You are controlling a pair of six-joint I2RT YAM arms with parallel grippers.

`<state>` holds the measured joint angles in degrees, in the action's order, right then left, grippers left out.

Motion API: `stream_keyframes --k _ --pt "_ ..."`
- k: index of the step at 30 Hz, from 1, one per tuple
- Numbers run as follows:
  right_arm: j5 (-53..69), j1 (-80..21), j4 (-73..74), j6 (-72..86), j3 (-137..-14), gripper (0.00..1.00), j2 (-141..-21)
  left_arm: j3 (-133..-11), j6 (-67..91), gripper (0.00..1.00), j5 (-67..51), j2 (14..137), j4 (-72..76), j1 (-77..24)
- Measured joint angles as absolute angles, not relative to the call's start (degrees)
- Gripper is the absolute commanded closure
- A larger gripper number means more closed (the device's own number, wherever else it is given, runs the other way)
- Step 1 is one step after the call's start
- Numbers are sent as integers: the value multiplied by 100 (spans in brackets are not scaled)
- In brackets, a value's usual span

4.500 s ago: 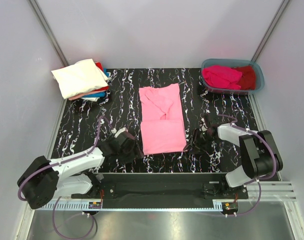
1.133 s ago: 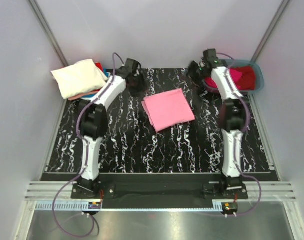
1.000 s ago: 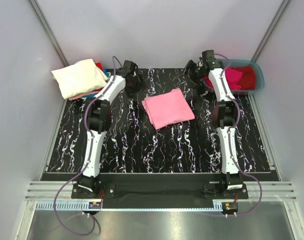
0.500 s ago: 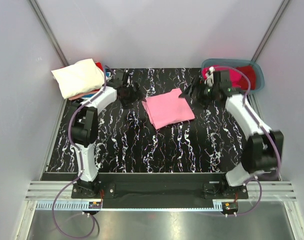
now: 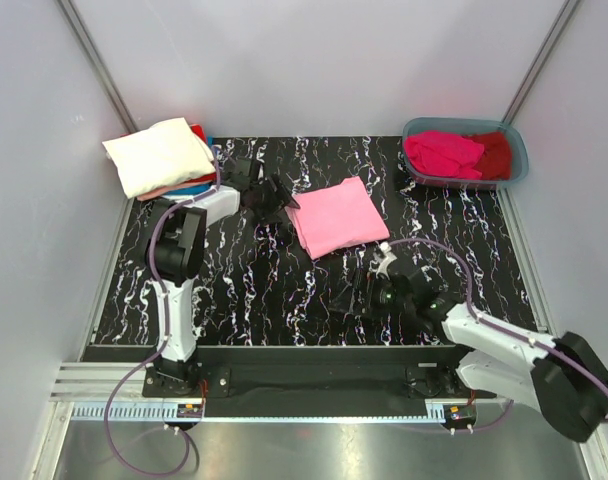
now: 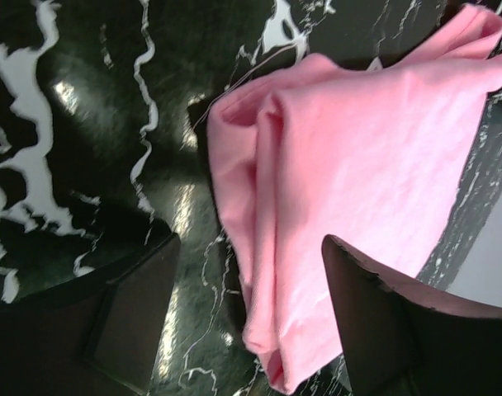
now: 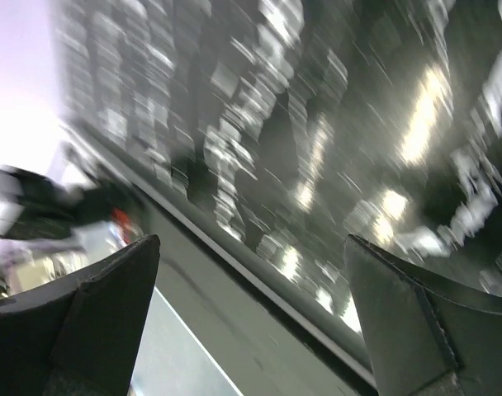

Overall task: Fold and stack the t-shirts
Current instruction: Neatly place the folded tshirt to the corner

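Right claw point(image 5: 352, 299) has pulled back, open and empty. Left claw point(image 5: 280, 203), also open, now reaches the folded pink shirt point(image 5: 339, 217), probably to tidy its left edge

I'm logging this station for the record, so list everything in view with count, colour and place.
Folded t-shirt: one, light pink, table centre.
Stack of t-shirts: one pile, cream-white on top, red, blue and pink edges beneath, far left corner.
Tub: one, grey-blue, far right corner.
Magenta t-shirt: one, crumpled, left in the tub.
Dark red t-shirt: one, right in the tub.
Table: one, black with white veining.
Left gripper: one, black, open, at the pink shirt's left edge.
Right gripper: one, black, open, empty, near side, right of centre.
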<state>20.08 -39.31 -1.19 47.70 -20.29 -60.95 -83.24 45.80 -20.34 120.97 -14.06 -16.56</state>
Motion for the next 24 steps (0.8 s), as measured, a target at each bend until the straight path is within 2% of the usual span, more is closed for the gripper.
stream_keyframes --k 4,7,8,10,11,12,14,24 --pt "1590 -3927 -794 4921 -2018 0 -5634 -8361 4687 32 -2086 12206 -1155 -1684" --pt "1450 -3927 -974 4976 -2016 0 -5721 -8416 4794 44 -2102 12328 -985 -1747" --pt "1426 -3927 -1002 4982 -2016 0 -5776 -8475 4831 56 -2110 12401 -943 -1780" --pt "1402 -3927 -1026 4998 -2016 0 -5878 -8630 4888 71 -2121 12580 -888 -1859" --pt "1393 -3927 -1037 4998 -2016 0 -5929 -8691 4901 84 -2134 12665 -875 -1894" --pt "1393 -3927 -1039 5000 -2016 0 -5966 -8733 4958 91 -2161 12726 -856 -1918" --pt "1372 -3927 -1037 5000 -2016 0 -5992 -8838 4982 99 -2204 12805 -836 -1955" --pt "1243 -3927 -1039 5039 -2016 0 -5924 -9539 4619 100 -2021 12809 -1979 -1800"
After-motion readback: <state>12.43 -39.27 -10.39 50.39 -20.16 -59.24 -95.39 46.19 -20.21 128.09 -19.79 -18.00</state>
